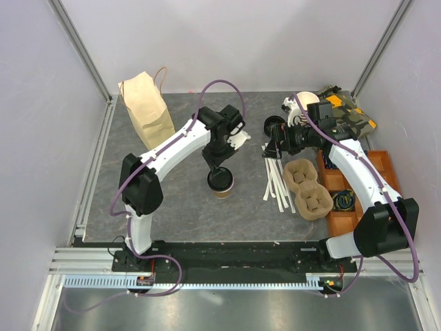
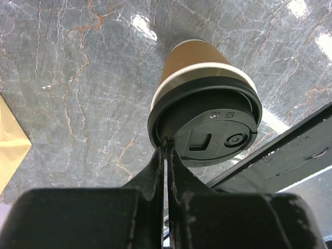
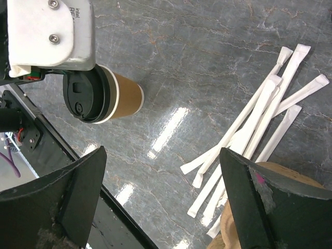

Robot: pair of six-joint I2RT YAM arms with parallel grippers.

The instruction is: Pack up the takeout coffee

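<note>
**Lidded cup upright at mid-table, left claw closed at its lid**

The takeout coffee (image 1: 221, 185) stands upright on the grey table (image 1: 172, 200), between the paper bag (image 1: 146, 109) and the pulp cup carrier (image 1: 308, 187). The left gripper (image 2: 166, 148) has its fingers pressed together, tips at the left rim of the black lid. Whether they nip the rim cannot be told. The right gripper (image 3: 162, 153) is spread wide above the wrapped straws (image 3: 259, 119), holding nothing.

The cup is probably light, with thin paper walls that dent under a hard squeeze. The lid is only pushed on, so lifting by it risks popping it off. The safer hold looks to be around the brown body just beneath the lid, where the rolled rim stiffens it and the taper resists slipping.
</note>
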